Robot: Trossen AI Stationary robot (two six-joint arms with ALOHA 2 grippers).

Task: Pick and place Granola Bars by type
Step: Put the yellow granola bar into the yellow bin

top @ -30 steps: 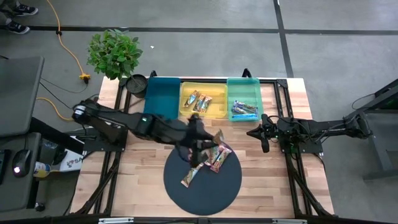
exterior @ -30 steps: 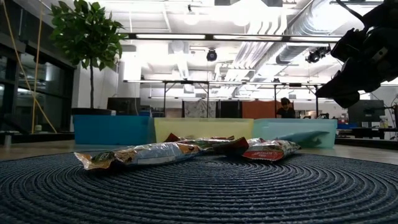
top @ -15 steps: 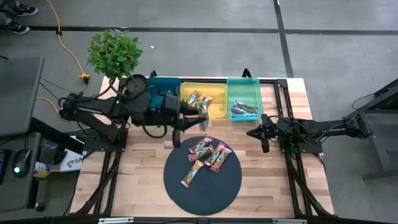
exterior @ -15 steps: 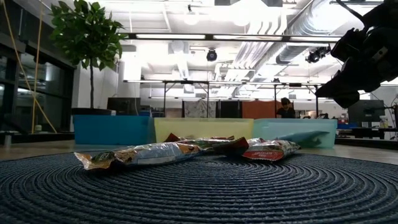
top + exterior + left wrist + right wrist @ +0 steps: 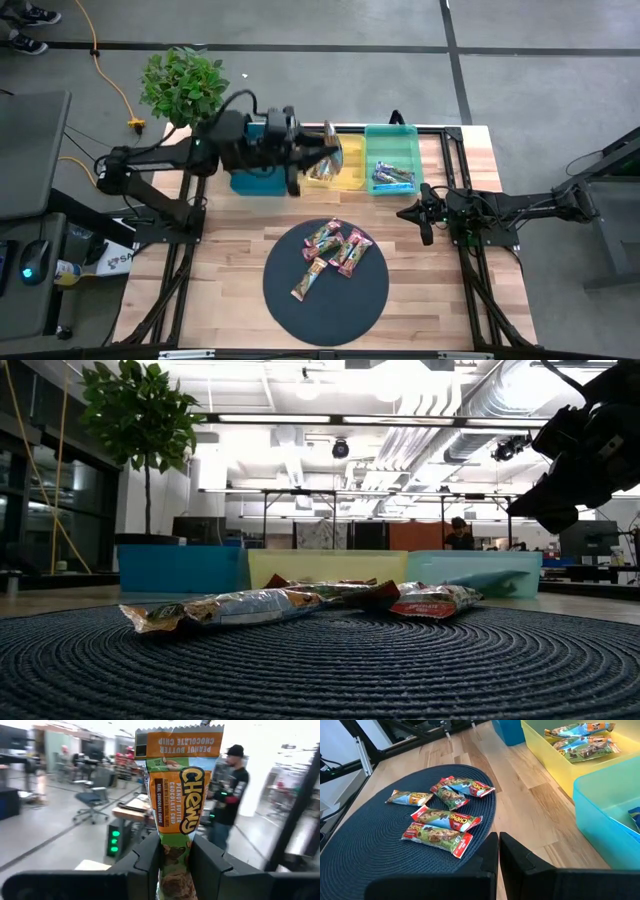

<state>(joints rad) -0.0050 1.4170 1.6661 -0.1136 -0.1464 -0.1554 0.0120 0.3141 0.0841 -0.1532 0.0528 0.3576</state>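
Above the yellow tray (image 5: 352,178), the left claw (image 5: 318,152) is clamped on an orange-green granola bar (image 5: 179,810).
On the dark round mat (image 5: 326,282) lie five more bars (image 5: 331,255), pink-red and orange-green; blue-wrapped bars (image 5: 392,177) sit in the teal tray (image 5: 414,147); at the table's (image 5: 450,300) right, the right claw (image 5: 424,222) waits with fingers nearly together, holding nothing.

The left arm reaches raised over the counter's far side, its hand (image 5: 174,862) clamped tight. The right hand (image 5: 498,851) waits low, fingers together.
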